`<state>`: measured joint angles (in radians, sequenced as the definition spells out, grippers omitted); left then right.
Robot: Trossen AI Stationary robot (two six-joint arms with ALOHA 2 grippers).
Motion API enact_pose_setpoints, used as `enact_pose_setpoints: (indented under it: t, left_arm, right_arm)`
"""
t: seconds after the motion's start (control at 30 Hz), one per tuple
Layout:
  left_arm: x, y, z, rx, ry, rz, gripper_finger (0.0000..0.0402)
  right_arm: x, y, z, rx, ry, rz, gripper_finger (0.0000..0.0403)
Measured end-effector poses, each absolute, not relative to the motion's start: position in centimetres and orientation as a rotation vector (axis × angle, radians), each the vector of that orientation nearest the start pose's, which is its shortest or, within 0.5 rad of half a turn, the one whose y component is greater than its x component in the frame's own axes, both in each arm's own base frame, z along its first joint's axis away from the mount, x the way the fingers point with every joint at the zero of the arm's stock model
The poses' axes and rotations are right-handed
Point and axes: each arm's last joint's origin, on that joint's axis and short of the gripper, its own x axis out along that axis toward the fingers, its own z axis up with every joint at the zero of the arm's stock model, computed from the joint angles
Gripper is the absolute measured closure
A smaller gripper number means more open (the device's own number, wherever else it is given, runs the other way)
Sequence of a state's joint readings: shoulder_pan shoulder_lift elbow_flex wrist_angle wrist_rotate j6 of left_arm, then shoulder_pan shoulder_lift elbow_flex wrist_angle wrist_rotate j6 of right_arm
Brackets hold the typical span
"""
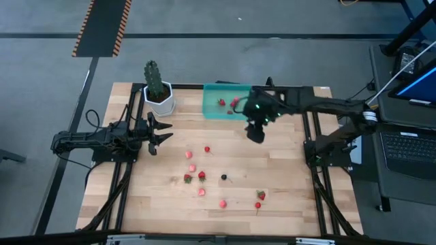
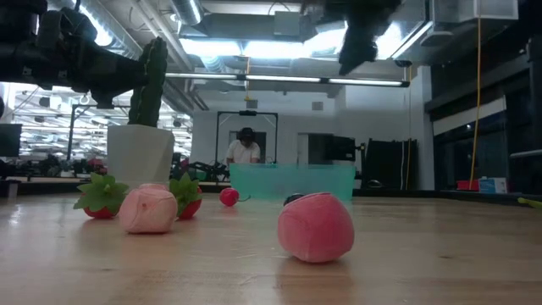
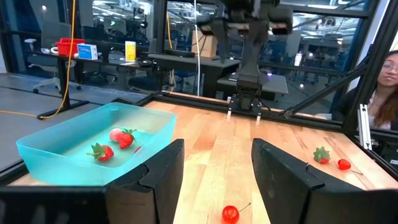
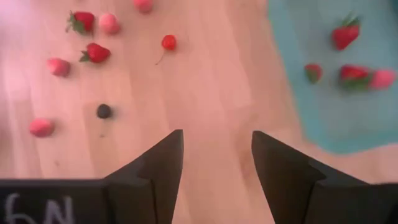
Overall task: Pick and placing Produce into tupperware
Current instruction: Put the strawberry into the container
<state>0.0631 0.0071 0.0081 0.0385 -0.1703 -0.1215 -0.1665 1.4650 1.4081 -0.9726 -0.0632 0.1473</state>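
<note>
The teal tupperware (image 1: 216, 109) stands at the table's far middle, with several red produce pieces (image 4: 346, 36) lying in it. More red and pink pieces (image 1: 201, 175) and one dark berry (image 1: 223, 177) are scattered over the table's middle and near part. My right gripper (image 1: 255, 133) hangs high above the table, just on the near side of the tupperware. It slants down, open, with nothing between its fingers (image 4: 168, 155). At the table's left side my left gripper (image 1: 163, 131) waits level and open, also with nothing in it.
A green cactus in a white pot (image 1: 158, 92) stands left of the tupperware, just beyond my left gripper. A laptop (image 1: 409, 146) sits off the table's right side. A person shows past the table in the left wrist view. Bare wood lies between the tupperware and the scattered pieces.
</note>
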Motion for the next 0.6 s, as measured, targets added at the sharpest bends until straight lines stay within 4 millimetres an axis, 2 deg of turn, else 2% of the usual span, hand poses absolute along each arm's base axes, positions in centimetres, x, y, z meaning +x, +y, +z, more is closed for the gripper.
enact_pose_setpoints:
  t: [0.23,0.6]
  left_arm:
    - [9.7,1.1,16.9,-0.123,-0.054,0.231,0.0221]
    - [9.7,1.1,16.9,-0.129,-0.054,0.231,0.0221]
  right_arm:
    - [25.8,-1.4,30.2,0.325,0.981,-0.169,0.0210]
    - [24.5,3.2,26.7,0.275,1.035,-0.206,0.0210]
